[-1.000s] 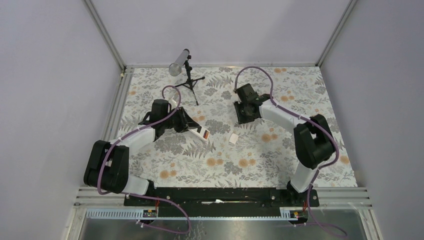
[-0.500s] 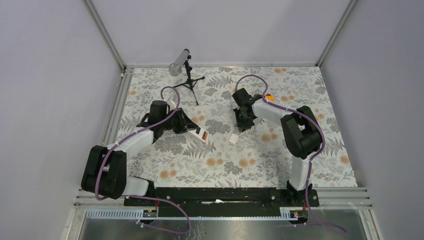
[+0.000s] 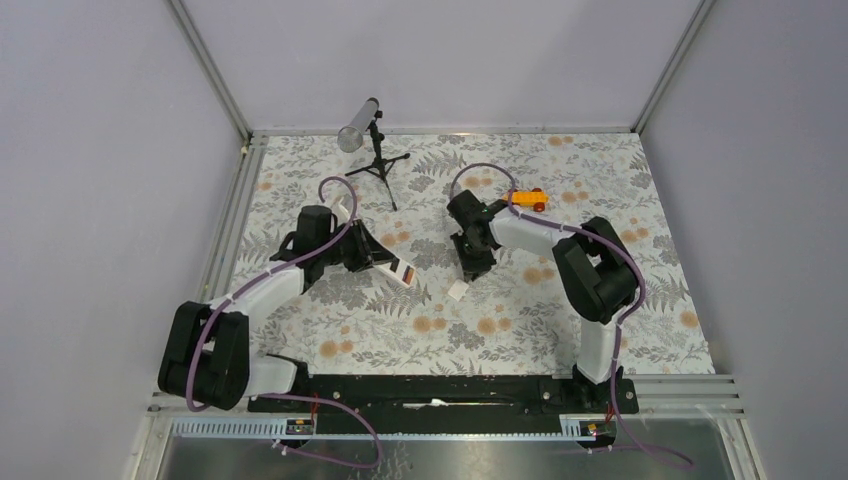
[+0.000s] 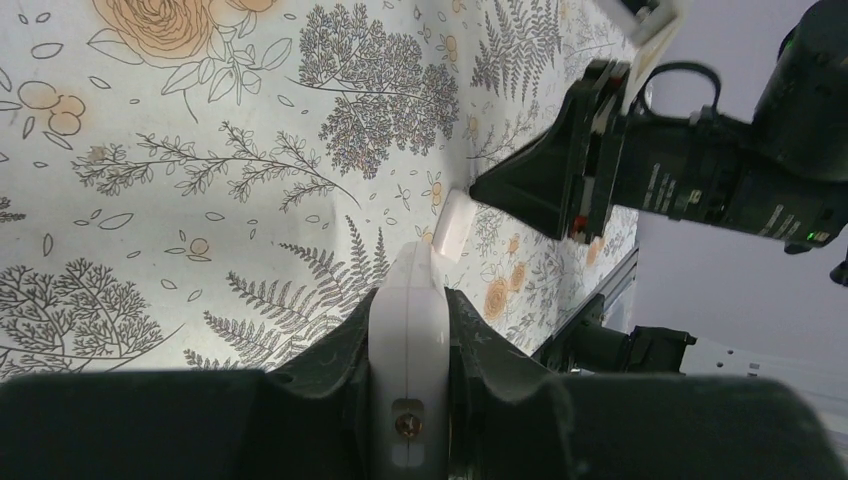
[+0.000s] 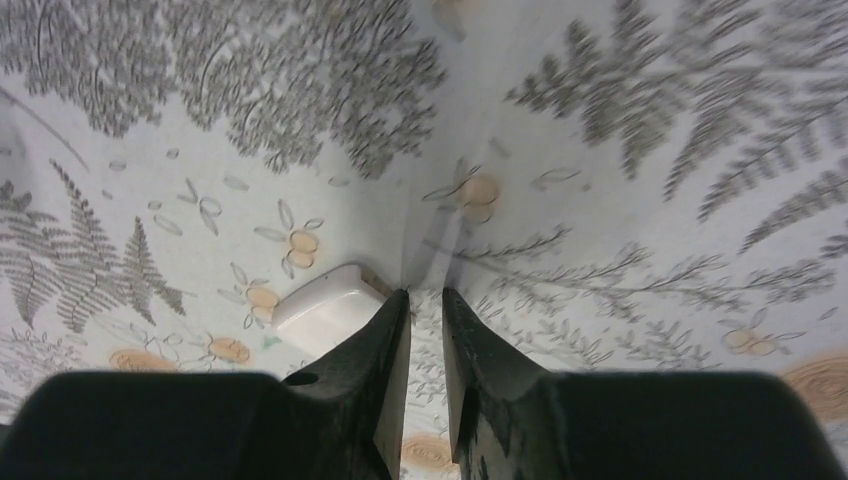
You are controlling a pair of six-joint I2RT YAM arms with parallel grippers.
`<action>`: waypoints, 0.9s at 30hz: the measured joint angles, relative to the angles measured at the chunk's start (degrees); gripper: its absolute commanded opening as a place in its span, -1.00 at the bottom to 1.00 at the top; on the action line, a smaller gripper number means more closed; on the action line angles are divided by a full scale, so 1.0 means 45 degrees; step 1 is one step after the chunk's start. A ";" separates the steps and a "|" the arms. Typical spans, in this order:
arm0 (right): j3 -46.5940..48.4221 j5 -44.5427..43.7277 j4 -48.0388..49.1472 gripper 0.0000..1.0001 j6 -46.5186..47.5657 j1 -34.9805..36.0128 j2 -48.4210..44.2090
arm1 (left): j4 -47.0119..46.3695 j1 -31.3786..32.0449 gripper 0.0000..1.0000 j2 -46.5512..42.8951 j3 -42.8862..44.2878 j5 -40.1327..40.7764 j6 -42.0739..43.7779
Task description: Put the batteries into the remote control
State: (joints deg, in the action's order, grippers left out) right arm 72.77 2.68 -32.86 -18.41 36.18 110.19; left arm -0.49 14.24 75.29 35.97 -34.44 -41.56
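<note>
My left gripper [image 3: 392,264] is shut on the remote control [image 3: 403,271], whose white back with its open battery compartment faces up, and holds it left of centre. In the left wrist view its white edge [image 4: 409,330] stands between the fingers. My right gripper [image 3: 468,270] points down at the mat, its jaws nearly together with nothing between them [image 5: 425,296]. A small white cover piece [image 3: 457,290] lies on the mat just beside its left finger [image 5: 325,306], and shows ahead of the remote in the left wrist view [image 4: 450,225]. Batteries are in view in the remote's compartment.
An orange toy car [image 3: 528,198] sits on the mat behind the right arm. A small black tripod with a grey tube [image 3: 371,140] stands at the back left. The floral mat [image 3: 520,330] is bordered by metal rails and grey walls.
My right gripper has swung left and nearer, down to the white cover piece, which has shifted slightly nearer. The toy car has come into view. The left gripper holds the remote almost still.
</note>
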 measured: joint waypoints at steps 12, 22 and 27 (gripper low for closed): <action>-0.0287 0.1088 -0.1107 -0.17 -0.1394 0.2297 -0.0112 | 0.2093 -0.0563 -1.00 -0.2914 -0.0301 0.2963 0.0049; -0.0199 -0.0151 -0.0301 0.47 -0.2234 0.2438 -0.0855 | 0.4396 -0.0952 -1.00 -0.4983 -0.0306 0.5848 0.0131; 0.1258 -0.2181 -0.0894 0.52 -0.2977 0.3075 -0.0131 | 0.4915 -0.1093 -1.00 -0.5634 -0.0306 0.6683 0.0141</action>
State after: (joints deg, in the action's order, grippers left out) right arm 78.43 -7.14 -36.88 -31.81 50.02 109.60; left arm 21.63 9.32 49.93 34.59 -4.36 -40.93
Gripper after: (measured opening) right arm 0.748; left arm 0.221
